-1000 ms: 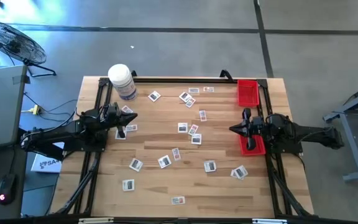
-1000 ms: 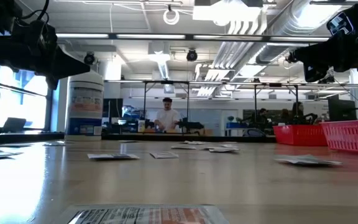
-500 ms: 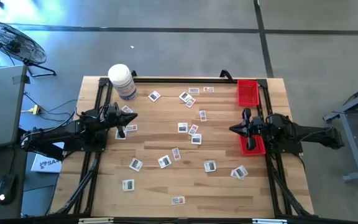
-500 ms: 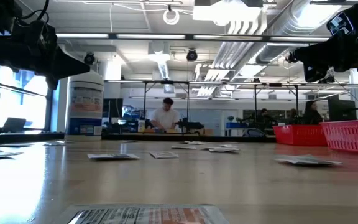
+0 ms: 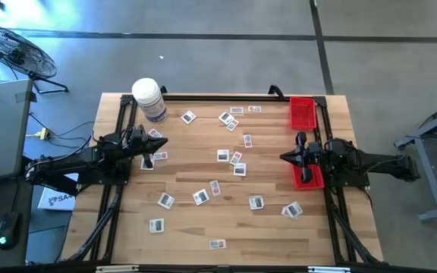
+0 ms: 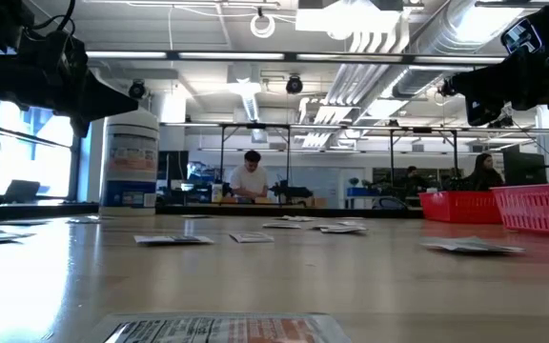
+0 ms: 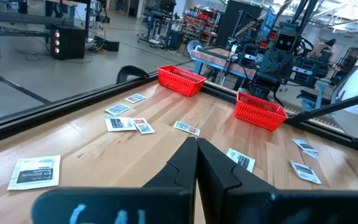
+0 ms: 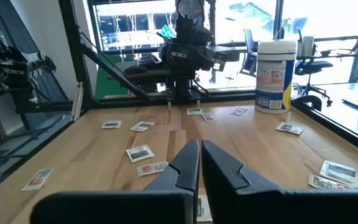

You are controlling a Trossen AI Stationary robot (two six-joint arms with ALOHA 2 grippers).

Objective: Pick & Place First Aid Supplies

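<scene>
Packets (image 5: 239,169) lie flat, scattered across the table (image 5: 271,227), none in the red baskets (image 5: 302,112). Left gripper (image 5: 158,143) and right gripper (image 5: 284,158) both closed, empty. Risk: fingers skid on thin packets or pinch two overlapping ones.

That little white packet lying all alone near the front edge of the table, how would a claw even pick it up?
Probably from straight above. The packet lies flat on the table, so no side offers a hold. Likely best: fingers lowered astride it, closing on two opposite edges. Nothing lies close, so there is room. Both the left gripper and right gripper are shut now.
</scene>
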